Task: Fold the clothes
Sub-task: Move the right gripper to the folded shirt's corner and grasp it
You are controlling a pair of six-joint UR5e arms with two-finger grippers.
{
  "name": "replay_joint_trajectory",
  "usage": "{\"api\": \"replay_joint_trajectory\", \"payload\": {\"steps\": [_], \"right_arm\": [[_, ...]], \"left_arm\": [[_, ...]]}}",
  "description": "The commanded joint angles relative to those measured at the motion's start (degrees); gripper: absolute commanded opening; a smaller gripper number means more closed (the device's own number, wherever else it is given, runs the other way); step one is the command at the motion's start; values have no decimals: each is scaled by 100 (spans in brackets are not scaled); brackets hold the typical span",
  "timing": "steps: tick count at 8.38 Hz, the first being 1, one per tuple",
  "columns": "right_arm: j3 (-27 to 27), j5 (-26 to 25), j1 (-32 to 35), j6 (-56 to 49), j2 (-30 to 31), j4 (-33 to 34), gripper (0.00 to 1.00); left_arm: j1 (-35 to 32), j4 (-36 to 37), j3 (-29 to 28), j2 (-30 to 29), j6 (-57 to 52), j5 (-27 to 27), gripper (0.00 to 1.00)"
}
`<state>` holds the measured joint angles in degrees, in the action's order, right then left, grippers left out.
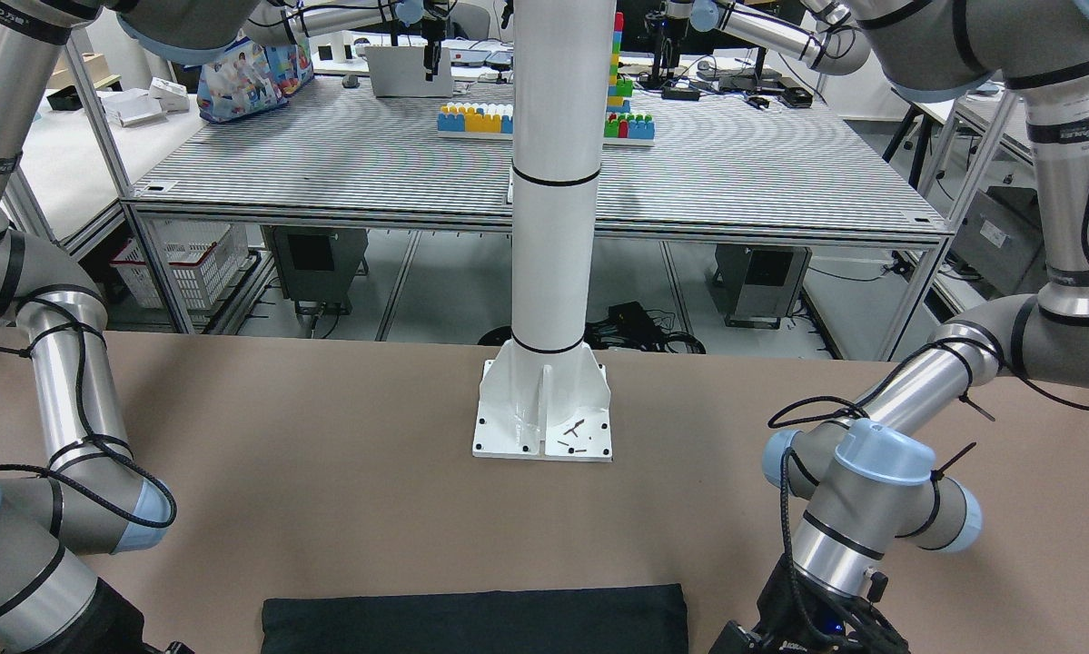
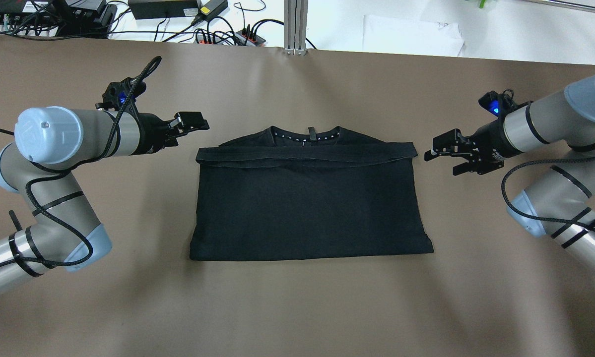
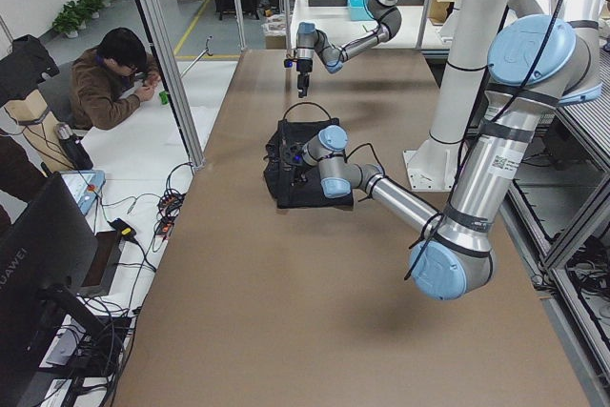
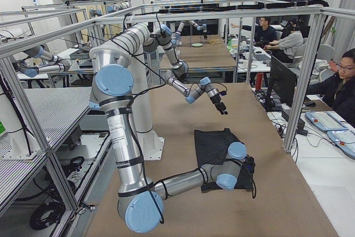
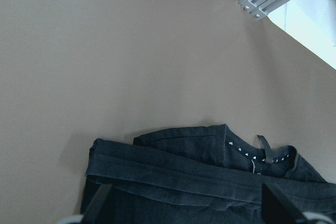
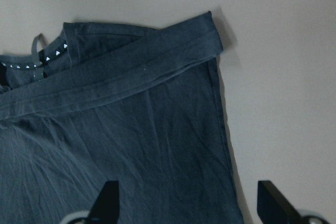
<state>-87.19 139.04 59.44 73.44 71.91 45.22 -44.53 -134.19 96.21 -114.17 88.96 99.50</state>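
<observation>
Two grippers flank the garment [image 2: 307, 208], which lies flat and folded mid-frame on the table [image 2: 297, 307] in the overhead view. At centre-left, the left gripper [image 2: 190, 128] hovers just off the upper-left corner, jaws released and holding nothing. At centre-right, the right gripper [image 2: 442, 161] mirrors it, jaws spread and empty. Best play, I'd say: drop both together onto the ends of the hem band [image 2: 307, 154], pinch every layer, and lift evenly so the edges stay square.

Black clothes [image 4: 213, 148] flat on brown table [image 4: 249, 123].
</observation>
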Motion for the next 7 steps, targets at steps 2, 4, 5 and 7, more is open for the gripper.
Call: {"api": "replay_joint_trajectory", "payload": {"steps": [2,4,5,7], "right_arm": [[-255,-270,-705,65,631,-399,93],[-246,-525,-1021,56,649,-400,93],[-237,-666,-1171,65,657,-400,94],[-211,-1061,-1531,65,710,-409,94]], "left_arm": [[-3,7,47,71,-1,-88,100],[5,-2,47,79,-1,-158,100],[5,-2,39,80,-1,-167,100],[14,-2,21,80,-10,-167,100]]}}
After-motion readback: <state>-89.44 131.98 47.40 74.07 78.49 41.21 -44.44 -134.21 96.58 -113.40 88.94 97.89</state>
